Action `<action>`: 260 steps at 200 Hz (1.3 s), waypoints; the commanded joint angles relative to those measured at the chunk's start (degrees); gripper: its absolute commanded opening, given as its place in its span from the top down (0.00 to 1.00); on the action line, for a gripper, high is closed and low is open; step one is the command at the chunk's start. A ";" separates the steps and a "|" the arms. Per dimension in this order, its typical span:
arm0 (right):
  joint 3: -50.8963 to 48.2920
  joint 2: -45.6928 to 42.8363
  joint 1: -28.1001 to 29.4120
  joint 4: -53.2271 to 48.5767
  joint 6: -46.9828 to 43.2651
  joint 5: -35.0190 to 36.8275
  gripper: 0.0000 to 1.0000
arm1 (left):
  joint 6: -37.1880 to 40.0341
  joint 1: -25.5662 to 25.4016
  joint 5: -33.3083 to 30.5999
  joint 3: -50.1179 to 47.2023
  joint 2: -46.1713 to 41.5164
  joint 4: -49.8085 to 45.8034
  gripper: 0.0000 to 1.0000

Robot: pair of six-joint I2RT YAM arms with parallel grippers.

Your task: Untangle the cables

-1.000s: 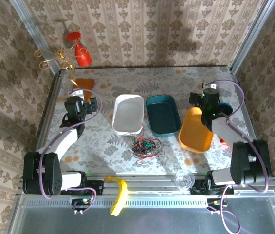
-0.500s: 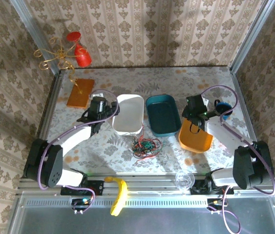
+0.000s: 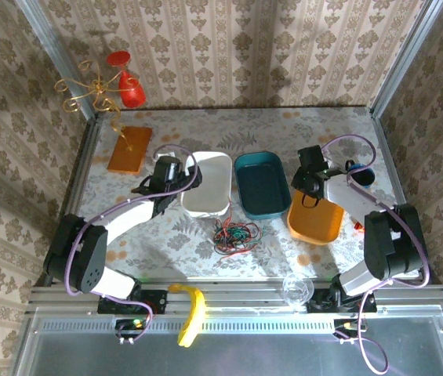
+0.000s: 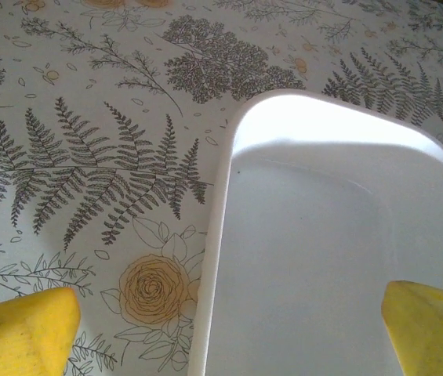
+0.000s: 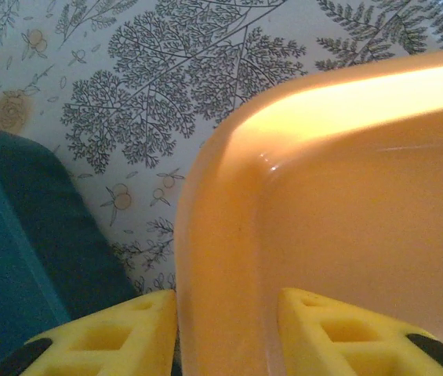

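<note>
walls [image 3: 245,47]: beige damask wallpaper on three sides | table [image 3: 229,125]: pale cover printed with ferns and flowers | corner posts [image 3: 49,39]: grey metal, slanted | light: soft, bright near front rail [image 3: 237,294]

White-black arms [image 3: 123,218], purple cables [image 3: 356,139], yellow claw pads [image 4: 21,329].

You cannot separate single strands in the cables [image 3: 235,233] near the front edge of the bench [image 3: 272,247], nor tell whether the right end effector [image 5: 227,305] actually pinches the orange tray [image 5: 221,204], which the wrist view crops.
</note>
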 commanded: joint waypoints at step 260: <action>33.37 27.30 0.93 -1.72 -12.31 -20.31 0.58 | -9.68 0.72 6.19 13.12 19.25 -0.26 0.27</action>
